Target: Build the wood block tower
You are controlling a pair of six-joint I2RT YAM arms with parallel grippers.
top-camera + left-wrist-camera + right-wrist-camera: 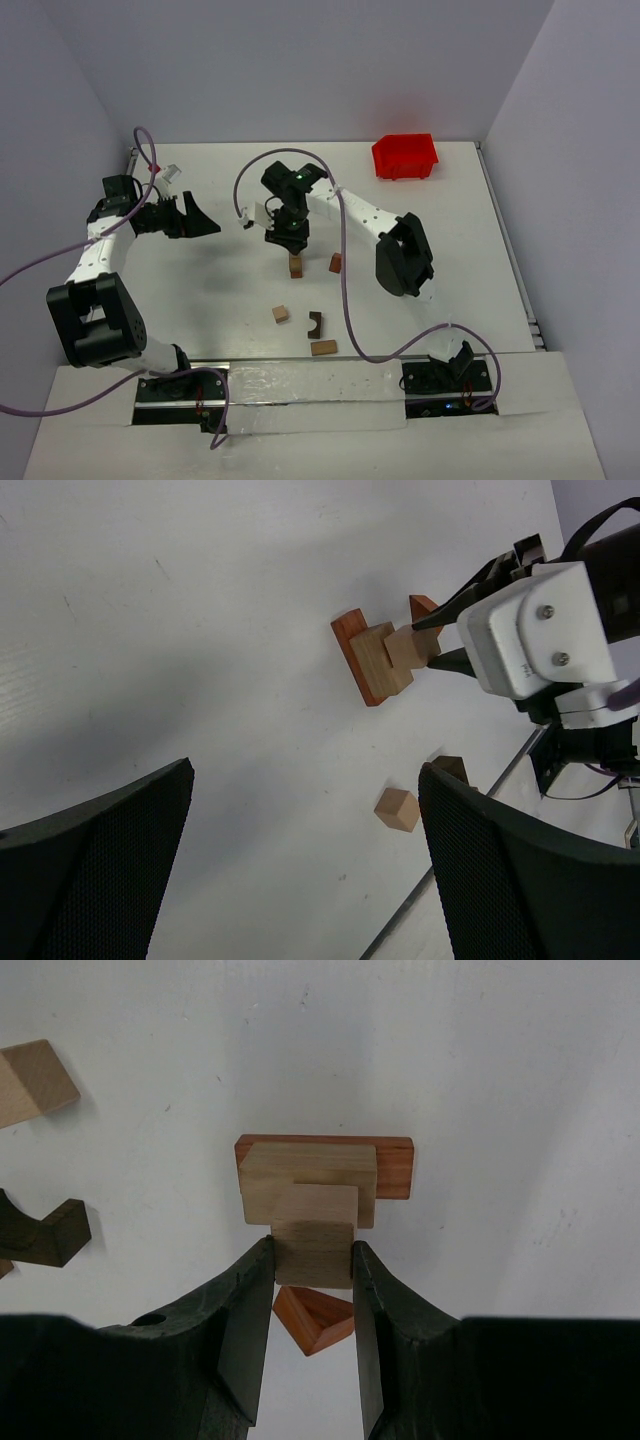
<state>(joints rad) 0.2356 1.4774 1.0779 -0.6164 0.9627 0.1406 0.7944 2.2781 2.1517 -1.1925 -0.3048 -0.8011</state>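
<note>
The tower (295,266) stands mid-table: a reddish base (395,1165), a tan block (308,1163) on it and a paler block (315,1203) above. My right gripper (312,1252) is shut on a small tan cube (405,648) that sits right on top of the stack. Beside the tower lies a reddish triangular block (315,1320). A loose cube (281,314), a dark arch block (315,322) and a bar (323,348) lie nearer the bases. My left gripper (203,222) hangs open and empty to the left, facing the tower.
A red bin (404,156) stands at the back right of the table. The right arm's purple cable (345,300) loops over the table near the loose blocks. Walls close in the back and both sides.
</note>
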